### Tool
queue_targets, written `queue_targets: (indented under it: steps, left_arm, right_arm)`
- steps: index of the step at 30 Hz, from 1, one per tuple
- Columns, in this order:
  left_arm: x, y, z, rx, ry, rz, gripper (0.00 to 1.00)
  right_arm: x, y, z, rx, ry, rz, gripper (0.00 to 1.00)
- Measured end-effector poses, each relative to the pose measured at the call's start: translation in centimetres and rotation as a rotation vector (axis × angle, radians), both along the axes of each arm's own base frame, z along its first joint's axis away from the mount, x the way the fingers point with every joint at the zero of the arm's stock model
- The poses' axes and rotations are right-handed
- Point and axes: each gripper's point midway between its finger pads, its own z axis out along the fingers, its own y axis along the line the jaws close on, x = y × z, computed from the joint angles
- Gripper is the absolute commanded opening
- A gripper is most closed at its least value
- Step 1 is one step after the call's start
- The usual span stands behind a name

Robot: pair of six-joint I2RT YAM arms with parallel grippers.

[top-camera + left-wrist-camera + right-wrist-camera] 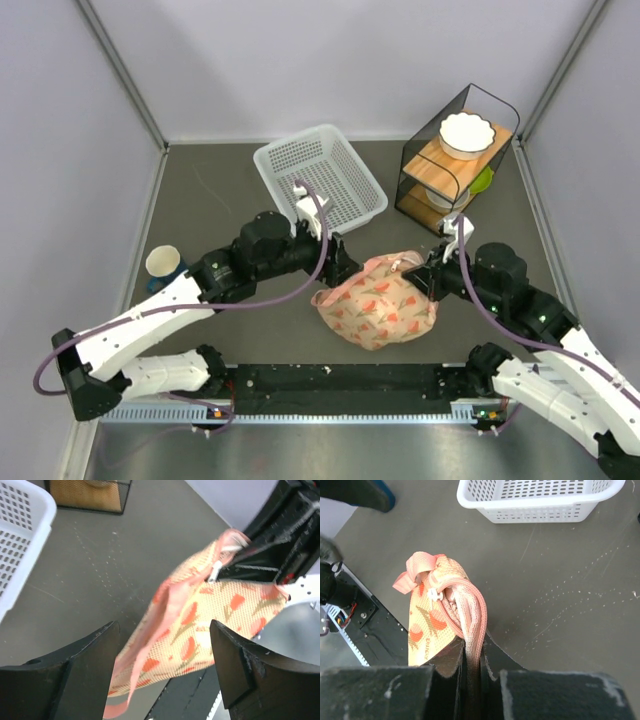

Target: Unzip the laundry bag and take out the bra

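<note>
The laundry bag [378,308] is textured cloth, the basket [335,170] glossy perforated plastic.

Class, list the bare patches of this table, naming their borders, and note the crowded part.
Bare: the far-left corner between basket, cup and wall; the narrow near strip between bag and the arms' base rail. Crowded: the middle, where the left gripper and right gripper flank the bag below basket and rack.

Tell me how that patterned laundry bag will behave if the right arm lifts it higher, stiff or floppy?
Probably floppy: the laundry bag sags and folds below the edge pinched in the right hand. Likely light for its size, since that thin pinch of trim holds one end up. It shouldn't roll; pushed, the soft fabric would likely bunch.
</note>
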Motion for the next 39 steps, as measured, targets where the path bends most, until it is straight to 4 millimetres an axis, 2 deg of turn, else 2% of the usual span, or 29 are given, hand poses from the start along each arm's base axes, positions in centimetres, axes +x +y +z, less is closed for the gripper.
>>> queue_targets:
  steps: [3,8,11,14,15,17,18,19,20,21,26,34,37,39]
  left_arm:
    - [-1.5,-0.5,-0.7,0.05,-0.013,-0.034,0.83]
    - [-1.7,-0.4,-4.1,0.162,-0.003,-0.038,0.81]
    - [-1.8,0.0,-6.5,0.226,0.015,-0.047,0.77]
    - [-1.8,-0.1,-8.3,0.272,0.029,-0.062,0.68]
    - [-1.7,-0.1,-8.7,0.285,0.032,-0.066,0.57]
    - [-1.6,-0.3,-9.6,0.309,0.041,-0.068,0.43]
    - [-1.5,-0.3,-10.1,0.321,0.045,-0.067,0.3]
    - [-1.4,-0.4,-10.4,0.33,0.047,-0.068,0.11]
    - [-1.3,-0.4,-10.5,0.334,0.051,-0.066,0.03]
    - [-1.3,-0.4,-10.6,0.336,0.05,-0.066,0.0]
    - [-0.5,0.2,-10.1,0.345,0.009,-0.03,0.0]
    - [1.1,2.6,-5.6,0.255,-0.078,0.053,0.0]
    - [1.9,2.7,-4.1,0.2,-0.091,0.047,0.0]
    - [2.5,2.4,-3.8,0.179,-0.088,0.036,0.0]
  right_arm:
    - [0.1,0.1,-0.4,-0.012,0.016,0.001,0.0]
    - [0.2,0.2,-0.7,-0.019,0.025,0.001,0.0]
    - [0.1,0.2,-0.7,-0.018,0.025,0.003,0.0]
    - [0.1,0.2,-0.7,-0.017,0.026,0.007,0.0]
    - [0.0,0.2,-0.7,-0.017,0.027,0.008,0.0]
    - [0.0,0.3,-0.6,-0.015,0.026,0.011,0.0]
    - [0.0,0.3,-0.6,-0.015,0.026,0.011,0.0]
    - [0.0,0.3,-0.6,-0.015,0.026,0.011,0.0]
    - [0.0,0.2,-0.6,-0.015,0.025,0.011,0.0]
    - [0.0,0.2,-0.6,-0.013,0.023,0.011,0.0]
    - [-0.3,0.1,-0.2,-0.001,0.01,0.015,0.0]
    - [-1.2,0.8,-0.1,0.014,0.017,0.082,0.0]
    - [-2.0,1.3,0.0,0.02,0.02,0.14,0.0]
    - [-2.5,1.7,0.1,0.028,0.021,0.183,0.0]
